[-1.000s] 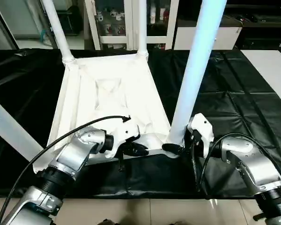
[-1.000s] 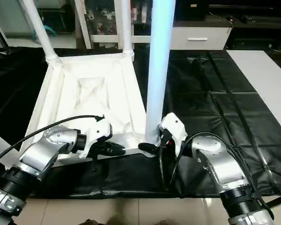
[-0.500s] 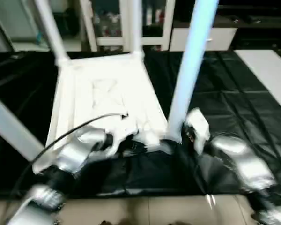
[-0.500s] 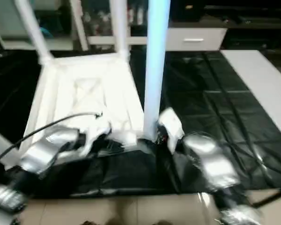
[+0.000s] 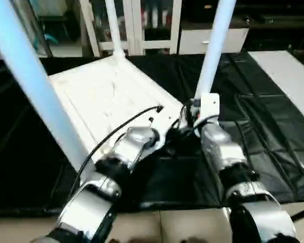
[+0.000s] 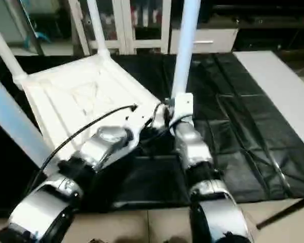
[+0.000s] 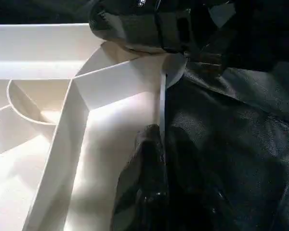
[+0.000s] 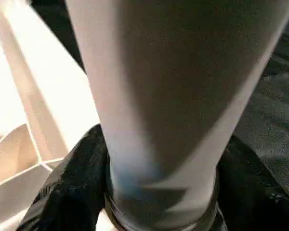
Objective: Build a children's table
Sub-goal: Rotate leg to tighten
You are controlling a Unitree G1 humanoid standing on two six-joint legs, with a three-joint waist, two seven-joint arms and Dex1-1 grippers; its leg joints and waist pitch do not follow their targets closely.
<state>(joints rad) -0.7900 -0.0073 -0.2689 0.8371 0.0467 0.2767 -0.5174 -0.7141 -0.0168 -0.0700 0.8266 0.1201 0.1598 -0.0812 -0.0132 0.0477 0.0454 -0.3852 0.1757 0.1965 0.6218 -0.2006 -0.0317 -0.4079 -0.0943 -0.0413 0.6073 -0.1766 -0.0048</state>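
The children's table lies upside down on the black cover, its white ribbed tabletop (image 5: 99,96) turned at an angle to the front edge. My right gripper (image 5: 191,114) is shut on the base of one upright white leg (image 5: 215,45) at the near right corner; in the right wrist view the leg (image 8: 168,96) stands between the black fingers (image 8: 77,187). My left gripper (image 7: 162,139) is shut on the tabletop's thin rim wall (image 7: 162,101) close beside that corner. Three other legs stand in their sockets: one near left (image 5: 35,86), one at the back (image 5: 113,28), one far left (image 6: 2,48).
The black-covered work surface (image 5: 258,131) stretches to the right and ends in a front edge above the tiled floor (image 5: 192,228). A white glass-door cabinet (image 5: 142,25) stands behind. A pale slab (image 5: 289,76) lies at the right. A black cable (image 5: 116,134) loops over my left forearm.
The view has swung and blurred. The tabletop now sits skewed, its held corner farther from me, with both arms reaching further forward. Both grippers keep their holds.
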